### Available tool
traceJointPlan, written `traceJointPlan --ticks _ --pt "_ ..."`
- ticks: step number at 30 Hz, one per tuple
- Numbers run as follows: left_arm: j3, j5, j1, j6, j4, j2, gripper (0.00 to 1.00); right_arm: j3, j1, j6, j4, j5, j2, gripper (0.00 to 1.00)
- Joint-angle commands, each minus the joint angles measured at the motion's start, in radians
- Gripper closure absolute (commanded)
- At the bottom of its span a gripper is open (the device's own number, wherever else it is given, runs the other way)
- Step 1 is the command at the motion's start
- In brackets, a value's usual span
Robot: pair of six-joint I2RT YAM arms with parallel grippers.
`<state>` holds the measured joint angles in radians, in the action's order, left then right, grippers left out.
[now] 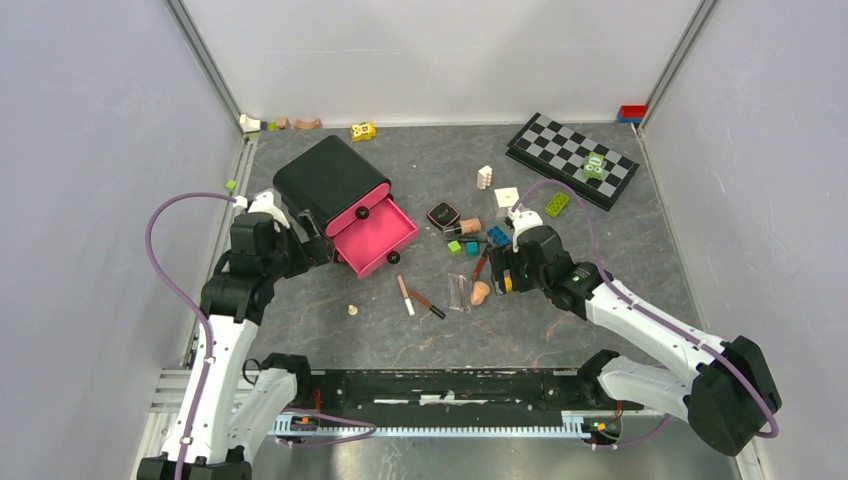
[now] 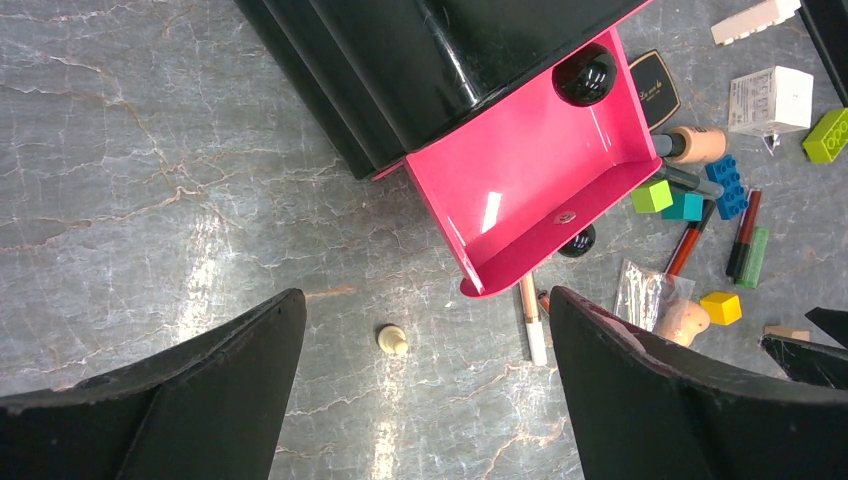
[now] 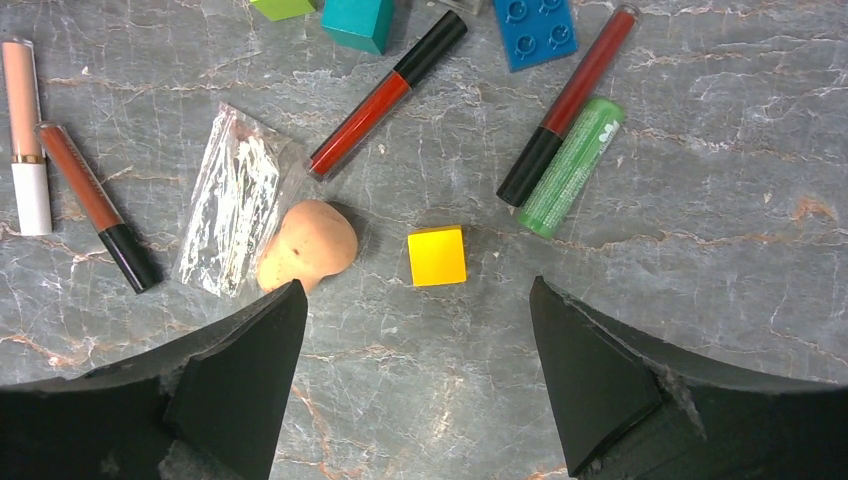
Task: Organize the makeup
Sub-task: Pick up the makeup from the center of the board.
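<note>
1. Step in hand, as I judge it: the right gripper [image 3: 415, 300] is picking which cosmetic to take to the open pink drawer [image 2: 520, 190].
2. Its fingers are spread wide and hold nothing. A yellow toy block [image 3: 437, 256] lies between them, and it is no makeup.
3. The peach sponge [image 3: 310, 243] lies just ahead of that gripper's left finger, touching a clear plastic packet [image 3: 235, 210].
4. To do it well, centre the jaws on the sponge before closing, so that neither block nor packet is caught.
5. The green tube [image 3: 572, 167] and the red gloss tube [image 3: 575, 95] lie side by side, touching. Taking one would call for a pinch across its width.
6. Other makeup lies loose on the table between the drawer and the blocks.
7. Pose: the right arm reaches forward and inward, its wrist slanted down over the cluster.
8. The left gripper [image 2: 428, 295], fingers also spread and empty, hangs tilted well off straight down just before the drawer's front lip. The black cabinet [image 1: 325, 175] stands beside that arm.
</note>
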<state>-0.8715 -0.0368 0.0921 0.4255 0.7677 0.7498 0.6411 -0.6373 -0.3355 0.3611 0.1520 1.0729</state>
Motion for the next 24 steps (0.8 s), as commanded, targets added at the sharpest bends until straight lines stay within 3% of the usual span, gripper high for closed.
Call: traceJointPlan --ticks 1,9,15,24 --pt "0.003 -0.015 0.004 -0.030 -0.041 -0.003 0.03 -0.002 0.002 0.003 -0.037 -0.012 0.001 0.11" --pt "0.003 -0.011 0.003 -0.030 -0.041 -0.004 0.03 -0.014 0.003 -0.026 -0.030 0.037 -0.006 0.12" --pt "0.003 -0.012 0.003 -0.030 -0.041 -0.001 0.03 -0.031 0.002 -0.089 -0.006 0.170 -0.032 0.12" --pt "0.003 -0.008 0.004 -0.030 -0.041 0.002 0.03 0.073 0.027 -0.030 0.003 0.194 0.100 0.24"
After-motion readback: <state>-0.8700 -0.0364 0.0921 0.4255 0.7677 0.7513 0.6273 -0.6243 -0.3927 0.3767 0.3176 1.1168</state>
